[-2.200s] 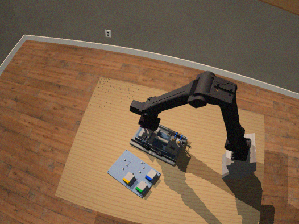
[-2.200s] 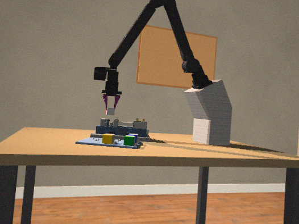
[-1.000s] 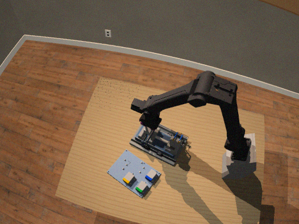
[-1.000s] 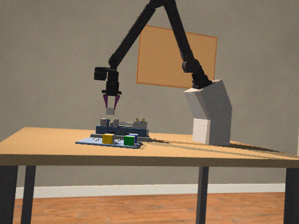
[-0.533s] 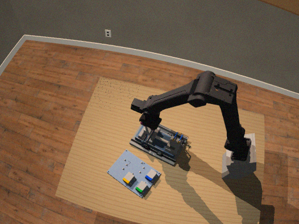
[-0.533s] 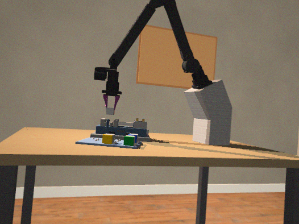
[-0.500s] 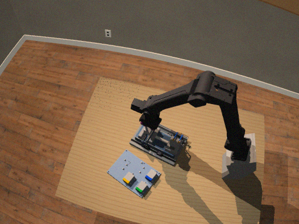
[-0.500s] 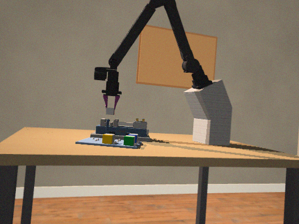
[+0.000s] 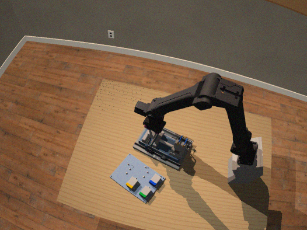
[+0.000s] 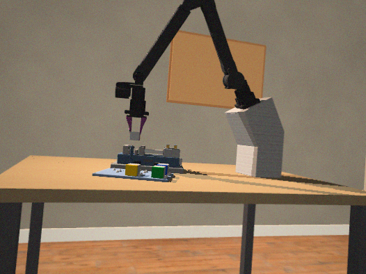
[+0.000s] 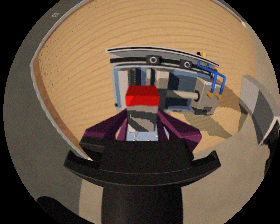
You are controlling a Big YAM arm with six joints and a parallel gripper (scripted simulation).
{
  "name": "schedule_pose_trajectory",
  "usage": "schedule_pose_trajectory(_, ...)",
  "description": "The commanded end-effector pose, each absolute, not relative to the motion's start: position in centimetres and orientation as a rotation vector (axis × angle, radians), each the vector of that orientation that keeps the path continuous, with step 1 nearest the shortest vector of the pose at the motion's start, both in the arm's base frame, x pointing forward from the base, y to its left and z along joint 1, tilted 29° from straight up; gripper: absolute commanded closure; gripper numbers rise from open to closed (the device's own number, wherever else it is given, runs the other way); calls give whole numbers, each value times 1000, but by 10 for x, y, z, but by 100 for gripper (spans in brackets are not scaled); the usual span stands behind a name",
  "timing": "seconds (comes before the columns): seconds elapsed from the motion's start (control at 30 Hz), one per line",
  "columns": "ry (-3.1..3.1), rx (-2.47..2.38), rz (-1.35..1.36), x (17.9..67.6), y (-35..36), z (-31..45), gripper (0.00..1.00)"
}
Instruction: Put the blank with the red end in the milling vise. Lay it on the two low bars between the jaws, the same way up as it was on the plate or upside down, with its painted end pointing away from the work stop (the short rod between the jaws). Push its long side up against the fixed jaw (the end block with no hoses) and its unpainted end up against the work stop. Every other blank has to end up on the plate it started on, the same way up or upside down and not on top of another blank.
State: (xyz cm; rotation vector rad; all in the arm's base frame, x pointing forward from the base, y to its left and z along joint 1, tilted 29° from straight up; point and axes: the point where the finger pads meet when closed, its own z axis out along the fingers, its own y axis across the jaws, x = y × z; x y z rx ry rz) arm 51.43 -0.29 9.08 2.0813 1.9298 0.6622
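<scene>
My gripper is shut on the blank with the red end and holds it in the air above the left part of the milling vise. In the wrist view the red end points away from me, toward the vise, and the grey body sits between my purple fingers. In the side view only the blank's grey end shows between the fingertips. In the overhead view my wrist hides the blank. The vise has blue hoses at its right end.
The blue plate lies in front of the vise with the yellow-ended, blue-ended and green-ended blanks on it. The arm's white base stands at the right of the table.
</scene>
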Motion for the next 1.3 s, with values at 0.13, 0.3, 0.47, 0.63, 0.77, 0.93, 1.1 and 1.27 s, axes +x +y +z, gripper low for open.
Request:
schedule_pose_trajectory(0.13,1886,2104,676,514,-13,94,100)
schedule_pose_trajectory(0.3,1880,2103,681,513,-13,100,100)
schedule_pose_trajectory(0.47,1878,2108,681,511,-14,102,100)
schedule_pose_trajectory(0.63,1877,2116,678,509,-16,103,100)
schedule_pose_trajectory(0.77,1882,2111,676,508,-17,103,100)
schedule_pose_trajectory(0.93,1888,2104,675,508,-18,104,100)
schedule_pose_trajectory(1.1,1886,2099,679,509,-18,104,100)
schedule_pose_trajectory(1.27,1885,2099,679,509,-18,104,100)
